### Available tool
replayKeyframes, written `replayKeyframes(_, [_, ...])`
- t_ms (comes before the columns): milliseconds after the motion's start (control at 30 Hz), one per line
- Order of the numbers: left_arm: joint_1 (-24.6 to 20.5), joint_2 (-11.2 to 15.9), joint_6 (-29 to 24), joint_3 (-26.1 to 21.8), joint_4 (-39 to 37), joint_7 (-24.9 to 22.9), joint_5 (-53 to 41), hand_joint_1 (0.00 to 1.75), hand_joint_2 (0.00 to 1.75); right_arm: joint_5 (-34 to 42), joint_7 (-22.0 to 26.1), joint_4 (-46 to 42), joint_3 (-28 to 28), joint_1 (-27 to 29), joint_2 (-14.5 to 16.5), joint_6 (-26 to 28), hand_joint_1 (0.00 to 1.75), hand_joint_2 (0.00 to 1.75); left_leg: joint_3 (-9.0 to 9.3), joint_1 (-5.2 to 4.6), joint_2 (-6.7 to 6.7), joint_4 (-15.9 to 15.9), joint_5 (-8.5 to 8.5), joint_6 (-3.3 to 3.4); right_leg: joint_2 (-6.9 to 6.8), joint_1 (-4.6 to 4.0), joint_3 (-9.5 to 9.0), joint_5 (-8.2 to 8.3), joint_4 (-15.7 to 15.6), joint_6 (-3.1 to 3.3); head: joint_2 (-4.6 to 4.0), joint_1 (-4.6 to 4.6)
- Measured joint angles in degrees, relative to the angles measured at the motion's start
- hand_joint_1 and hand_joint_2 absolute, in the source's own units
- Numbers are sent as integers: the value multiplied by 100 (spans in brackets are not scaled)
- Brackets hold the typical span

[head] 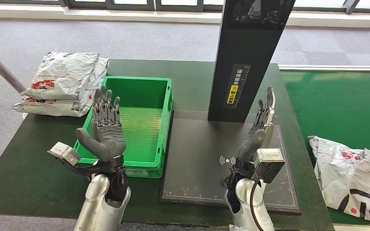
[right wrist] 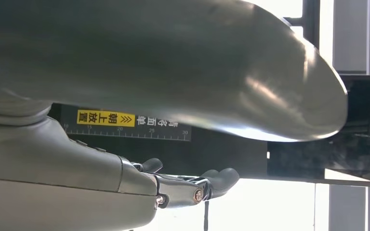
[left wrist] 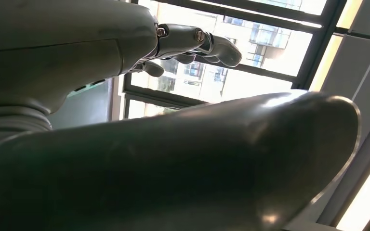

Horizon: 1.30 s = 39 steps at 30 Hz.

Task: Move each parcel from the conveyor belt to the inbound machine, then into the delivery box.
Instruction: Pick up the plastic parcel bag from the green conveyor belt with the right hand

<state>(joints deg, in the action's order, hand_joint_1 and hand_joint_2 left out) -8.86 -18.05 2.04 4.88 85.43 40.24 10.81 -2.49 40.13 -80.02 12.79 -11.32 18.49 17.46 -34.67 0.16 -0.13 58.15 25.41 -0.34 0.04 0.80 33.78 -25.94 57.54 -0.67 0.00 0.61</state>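
1. One parcel [head: 348,177], a crumpled white poly bag with red and black print, lies on the green conveyor belt [head: 342,103] at about 4 o'clock in the head view, near the belt's near edge and apart from both hands.
2. The inbound machine [head: 207,159] is a flat dark plate in the middle of the table, with a white wireless mark near its centre and a ruler line along its front edge. Its tall black column [head: 248,53] rises at 12 o'clock and carries a yellow label [head: 233,92].
3. The delivery box [head: 144,122], a green crate, stands just beside the plate at about 9 o'clock of it. Nothing can be seen inside but its ribbed floor.
4. A stack of parcels [head: 62,84], white bags with red print, lies at about 10 o'clock, touching the crate's far left corner and overhanging the table edge.
5. The right hand [head: 261,126] hangs above the plate's right part, seen edge-on, fingers straight and pointing toward the column, holding nothing.
6. The left hand [head: 105,125] is raised over the crate's near left part, palm facing the head camera, fingers spread and straight, thumb out to the side, holding nothing.
7. The dark green table [head: 33,159] bears the crate, the plate and the stack.
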Motion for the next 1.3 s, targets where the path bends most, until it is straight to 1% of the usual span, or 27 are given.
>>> replayKeyframes(133, [19,0,47,-107,21,0,-16,0,0,22,0,19,0,-4,0,-64,0,0,0,0,-1,0,0,0,-2,0,0,0,0,0,1,1])
replayKeyframes(267, [21,0,-20,-125,22,-1,-139,0,0,107,-1,34,-2,-11,0,-190,0,0,0,0,-1,0,0,0,-2,0,1,0,0,0,0,1])
replayKeyframes(300, [21,0,-49,-125,21,-2,-174,0,0,121,-1,38,-4,-12,0,-233,10,0,0,0,-1,0,0,0,-2,0,1,0,-1,0,0,1])
replayKeyframes(400, [20,0,-99,-119,18,-2,-210,0,0,127,0,39,-22,-9,0,-329,99,0,0,0,0,0,0,0,-1,0,2,0,-1,0,0,0])
replayKeyframes(433, [19,0,-104,-113,14,-2,-212,0,0,118,0,39,-29,-7,0,-344,119,0,0,0,0,0,0,0,-1,0,2,0,-1,0,0,-1])
replayKeyframes(600, [9,0,-106,-82,-26,-2,-151,0,0,53,0,39,-51,-2,0,-358,119,0,0,0,1,0,0,0,-1,0,3,0,-1,0,0,0])
replayKeyframes(633, [7,0,-104,-76,-31,-2,-139,0,0,47,-1,39,-55,-2,0,-358,125,0,0,0,1,0,0,0,-1,0,4,0,-1,0,0,1])
replayKeyframes(667, [6,0,-102,-71,-35,-2,-132,0,0,43,0,39,-58,-1,0,-358,138,0,0,0,1,0,0,0,0,0,4,0,-1,0,0,1])
replayKeyframes(700, [4,0,-101,-67,-39,-2,-128,0,0,42,0,39,-60,-1,0,-358,138,0,0,0,1,0,0,0,0,0,4,-1,-1,0,0,1])
replayKeyframes(733, [4,0,-100,-64,-44,-2,-127,0,0,41,0,39,-61,-1,0,-358,109,0,0,0,1,0,0,0,0,0,4,-1,-1,0,0,1])
replayKeyframes(767, [4,0,-99,-62,-50,-2,-128,0,0,41,1,39,-62,0,0,-357,72,0,0,0,1,0,0,0,0,0,4,-1,-1,0,0,1])
replayKeyframes(800, [4,0,-97,-60,-56,-2,-132,0,0,41,0,39,-63,0,0,-356,30,0,0,0,1,0,0,0,0,0,4,-1,-1,0,0,1])
replayKeyframes(833, [3,0,-94,-59,-63,-2,-138,0,0,41,0,39,-64,1,0,-347,0,0,0,0,1,0,0,0,0,0,4,-1,-1,0,0,1])
replayKeyframes(867, [2,0,-90,-57,-70,-2,-143,0,0,35,0,38,-66,1,0,-320,0,0,0,0,2,0,0,0,0,0,4,-1,-1,0,0,1])
replayKeyframes(900, [0,0,-86,-57,-76,-2,-149,0,44,21,-1,38,-67,2,0,-273,0,0,0,0,2,0,0,0,1,0,5,-1,-1,0,0,1])
replayKeyframes(1000, [-4,0,-136,-50,-98,-2,-322,0,175,-104,0,50,-78,5,-6,133,0,131,0,0,2,0,0,0,1,0,6,-1,-1,0,0,0])
replayKeyframes(1033, [-6,0,-196,-38,-106,-2,-445,0,175,-156,0,61,-82,10,-14,305,0,131,0,0,2,0,0,0,1,0,6,-1,-1,1,1,0])
replayKeyframes(1133, [-15,-1,-604,26,-132,-2,-836,0,175,-457,-1,112,-187,63,-73,885,0,0,0,0,1,1,0,0,0,1,6,-1,-2,0,1,0])
replayKeyframes(1233, [-19,-1,-1266,131,-149,-2,-1098,0,175,-1341,-31,290,-555,110,-205,1525,0,0,-1,-1,-1,1,0,1,-2,1,4,-1,-2,-1,1,-1])
replayKeyframes(1300, [-19,2,-1511,230,-127,-2,-1226,0,175,-1974,-78,440,-903,105,-298,1744,0,0,-3,-1,-6,1,1,1,-5,1,0,-1,-3,-1,1,0])
